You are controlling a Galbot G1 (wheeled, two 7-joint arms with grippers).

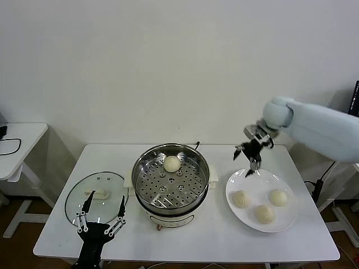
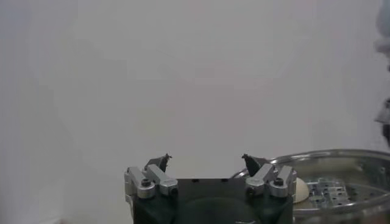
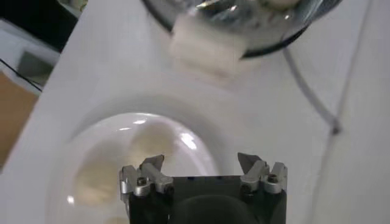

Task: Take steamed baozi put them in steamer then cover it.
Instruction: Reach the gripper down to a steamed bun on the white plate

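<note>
Left pincer [image 1: 102, 212] parked at 7 o'clock near table [image 1: 61, 235] edge, released, empty, just before cover [image 1: 95, 197] lying flat. Steamer [image 1: 170, 185] at centre, uncovered, one baozi in steamer [image 1: 172, 163] at 12 o'clock on tray. Three baozi on plate [image 1: 262, 206] at 4 o'clock, white plate [image 1: 261, 200]. Right pincer [image 1: 252, 158] above plate's far rim, spread wide, empty.

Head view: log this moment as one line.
steamer: one baozi | plate: three | right gripper: open above plate | left gripper: open by cover
</note>
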